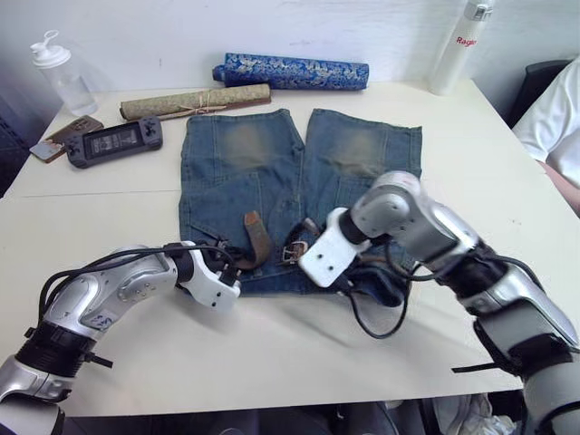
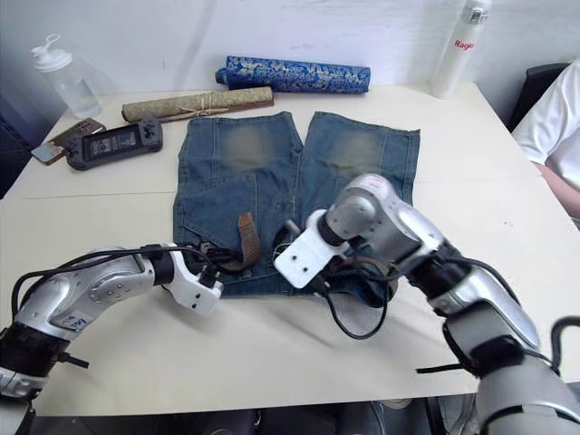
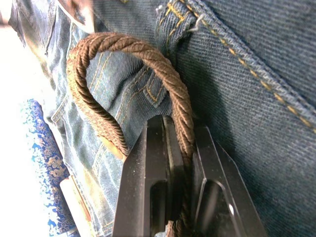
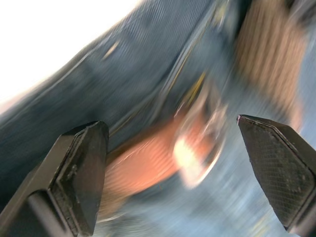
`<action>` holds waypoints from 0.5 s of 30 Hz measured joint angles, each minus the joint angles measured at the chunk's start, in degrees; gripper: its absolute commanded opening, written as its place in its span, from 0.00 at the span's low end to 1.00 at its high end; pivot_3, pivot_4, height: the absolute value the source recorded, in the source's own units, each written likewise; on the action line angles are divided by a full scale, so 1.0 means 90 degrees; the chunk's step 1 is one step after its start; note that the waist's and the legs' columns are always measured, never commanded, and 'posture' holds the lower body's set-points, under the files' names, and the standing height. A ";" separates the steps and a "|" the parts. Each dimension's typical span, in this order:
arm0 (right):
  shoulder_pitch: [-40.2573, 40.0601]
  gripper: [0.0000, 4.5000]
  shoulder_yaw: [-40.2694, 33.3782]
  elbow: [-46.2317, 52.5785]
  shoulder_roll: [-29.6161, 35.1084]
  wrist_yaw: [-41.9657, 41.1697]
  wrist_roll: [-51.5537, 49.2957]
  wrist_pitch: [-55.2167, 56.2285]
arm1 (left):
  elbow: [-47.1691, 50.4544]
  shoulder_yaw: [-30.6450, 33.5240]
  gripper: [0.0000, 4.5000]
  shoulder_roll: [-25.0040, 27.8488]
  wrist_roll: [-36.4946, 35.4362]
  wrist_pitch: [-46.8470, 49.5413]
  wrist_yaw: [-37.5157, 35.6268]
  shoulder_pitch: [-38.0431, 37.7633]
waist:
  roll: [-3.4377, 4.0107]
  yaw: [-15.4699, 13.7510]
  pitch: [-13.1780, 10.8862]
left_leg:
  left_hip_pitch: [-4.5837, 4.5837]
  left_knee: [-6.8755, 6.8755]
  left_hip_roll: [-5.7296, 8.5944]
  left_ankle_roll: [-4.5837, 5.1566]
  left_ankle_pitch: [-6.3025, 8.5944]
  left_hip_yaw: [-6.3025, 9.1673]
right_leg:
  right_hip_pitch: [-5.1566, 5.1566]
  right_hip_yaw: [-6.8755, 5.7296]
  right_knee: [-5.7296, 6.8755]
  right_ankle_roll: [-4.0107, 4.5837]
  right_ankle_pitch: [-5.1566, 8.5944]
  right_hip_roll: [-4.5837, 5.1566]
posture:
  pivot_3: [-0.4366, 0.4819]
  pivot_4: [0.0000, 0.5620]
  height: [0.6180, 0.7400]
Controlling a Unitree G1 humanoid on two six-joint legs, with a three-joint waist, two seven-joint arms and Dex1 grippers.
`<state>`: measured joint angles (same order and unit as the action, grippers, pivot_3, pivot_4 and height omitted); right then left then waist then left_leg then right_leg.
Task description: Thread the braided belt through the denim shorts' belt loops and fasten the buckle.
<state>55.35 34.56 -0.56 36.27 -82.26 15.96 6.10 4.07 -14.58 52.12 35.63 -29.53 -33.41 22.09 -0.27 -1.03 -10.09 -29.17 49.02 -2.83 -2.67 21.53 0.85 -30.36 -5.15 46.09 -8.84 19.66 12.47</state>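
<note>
The left gripper (image 3: pixel 180 197) is clamped on the braided belt (image 3: pixel 148 54), which arches over the denim shorts (image 1: pixel 245 172) beside a belt loop (image 3: pixel 170 22). The right gripper (image 4: pixel 173 173) hangs spread wide over the blurred buckle (image 1: pixel 292 251) at the waistband. Bare table (image 1: pixel 272 353) lies toward the robot.

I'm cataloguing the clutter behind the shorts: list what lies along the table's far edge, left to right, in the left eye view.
Clear plastic bottle with white cap → black handheld game console → tan rolled mat tied with string → blue patterned fabric roll → tall white bottle.
</note>
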 measured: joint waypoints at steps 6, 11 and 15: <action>-0.0301 0.99 -0.0091 0.0605 0.0136 0.0017 0.0095 -0.0558 | -0.0035 -0.0010 0.00 -0.0020 0.0005 -0.0060 -0.0031 0.0047 | 0.0009 -0.0001 0.0006 | -0.0001 -0.0003 0.0000 0.0000 0.0000 0.0000 | 0.0000 0.0000 -0.0006 -0.0004 -0.0002 0.0000 | 0.48 0.27 0.22; -0.0223 0.99 -0.0131 0.0527 -0.0289 0.0365 0.0102 -0.0514 | -0.0057 -0.0011 0.00 -0.0018 0.0005 -0.0082 -0.0100 0.0096 | 0.0010 0.0012 0.0005 | -0.0001 -0.0003 -0.0001 -0.0001 -0.0001 0.0000 | -0.0002 0.0000 -0.0001 -0.0004 -0.0002 0.0000 | 0.48 0.27 0.22; -0.0045 0.99 -0.0131 0.0530 -0.0432 0.0404 0.0042 -0.0349 | -0.0066 -0.0027 0.00 -0.0038 0.0004 -0.0106 -0.0111 0.0128 | 0.0010 -0.0005 0.0005 | -0.0004 -0.0001 0.0000 -0.0002 -0.0001 0.0001 | -0.0002 -0.0001 -0.0004 -0.0004 -0.0002 0.0000 | 0.48 0.27 0.22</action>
<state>54.95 33.38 4.21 32.38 -78.62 16.34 2.96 3.48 -14.82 51.78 35.67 -30.48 -34.41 23.23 -0.19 -1.07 -10.04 -29.21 49.01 -2.83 -2.68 21.52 0.86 -30.38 -5.16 46.06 -8.88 19.64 12.47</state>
